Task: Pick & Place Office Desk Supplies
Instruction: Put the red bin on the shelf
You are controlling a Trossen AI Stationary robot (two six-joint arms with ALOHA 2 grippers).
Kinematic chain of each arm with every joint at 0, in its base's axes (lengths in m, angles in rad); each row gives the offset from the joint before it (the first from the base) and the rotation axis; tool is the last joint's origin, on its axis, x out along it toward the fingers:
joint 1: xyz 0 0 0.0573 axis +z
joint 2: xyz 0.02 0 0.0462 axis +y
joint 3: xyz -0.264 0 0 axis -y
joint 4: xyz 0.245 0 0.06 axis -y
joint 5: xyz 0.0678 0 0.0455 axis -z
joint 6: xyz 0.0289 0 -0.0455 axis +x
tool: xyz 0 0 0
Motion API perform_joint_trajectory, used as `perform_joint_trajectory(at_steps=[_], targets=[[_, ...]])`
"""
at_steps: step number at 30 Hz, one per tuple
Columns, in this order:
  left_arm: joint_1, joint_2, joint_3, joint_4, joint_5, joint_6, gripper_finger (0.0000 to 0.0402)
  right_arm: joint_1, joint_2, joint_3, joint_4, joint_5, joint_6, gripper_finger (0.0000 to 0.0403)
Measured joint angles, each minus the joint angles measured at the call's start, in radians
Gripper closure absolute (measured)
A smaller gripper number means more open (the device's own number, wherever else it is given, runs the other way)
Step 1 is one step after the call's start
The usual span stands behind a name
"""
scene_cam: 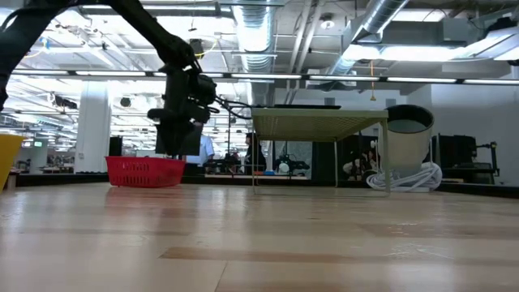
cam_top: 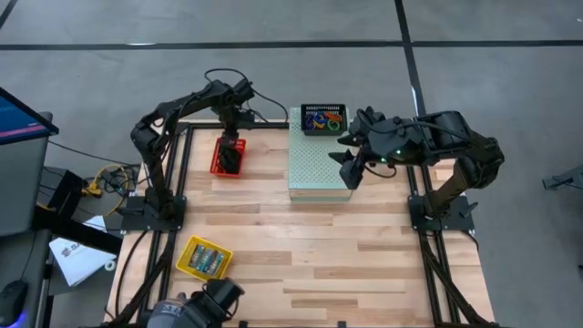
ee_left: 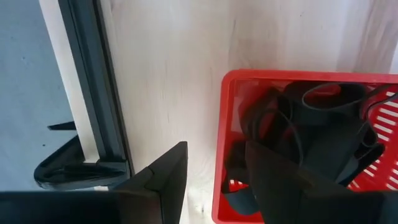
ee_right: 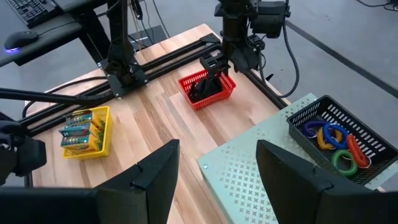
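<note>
**A:** Where's the left claw point(cam_top: 231, 157) now?

**B:** Upper left of the overhead picture, hanging right over the red basket point(cam_top: 228, 158). From its own wrist camera the two fingers point(ee_left: 163, 180) stand apart, one outside the basket's wall and one over the inside, with nothing between them.

**A:** And what's in that basket?

**B:** Black binder clips point(ee_left: 311, 130), a dark tangle of them. At desk height the basket sits left of centre, the claw dipping into it from above.

**A:** The right claw point(cam_top: 353, 164)?

**B:** Right of centre from above, over the edge of the pale green perforated box point(cam_top: 319, 164). Its fingers point(ee_right: 152, 171) are spread wide too, holding nothing.

**A:** The coloured loops?

**B:** In the small black basket point(cam_top: 323, 118) at the top of that green box, upper middle of the overhead frame. Orange, blue, green and yellow loops point(ee_right: 333, 142) are piled inside it.

**A:** Anything else on the desk point(cam_top: 301, 264)?

**B:** A yellow tray point(cam_top: 204, 258) at lower left, with green-blue packets point(ee_right: 78, 129) lying in it, well apart from both claws. Far right at desk height there's a whitish cylinder with a dark top behind the raised green box.
</note>
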Motion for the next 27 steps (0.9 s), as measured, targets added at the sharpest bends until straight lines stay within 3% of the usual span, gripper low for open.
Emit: perform_joint_trajectory(at_steps=[9,14,27], targets=[[0.016,-0.013,-0.080,0.004,0.000,0.010,0.0247,0.000,0.000,0.000,0.001,0.011,0.001,0.0193],[0.000,-0.034,-0.133,0.105,-0.043,0.022,0.0247,-0.007,0.000,0.000,0.001,0.018,0.001,0.0193],[0.013,-0.043,-0.137,0.145,-0.027,0.042,0.0253,-0.020,0.000,0.000,0.001,0.016,0.004,0.0193]])
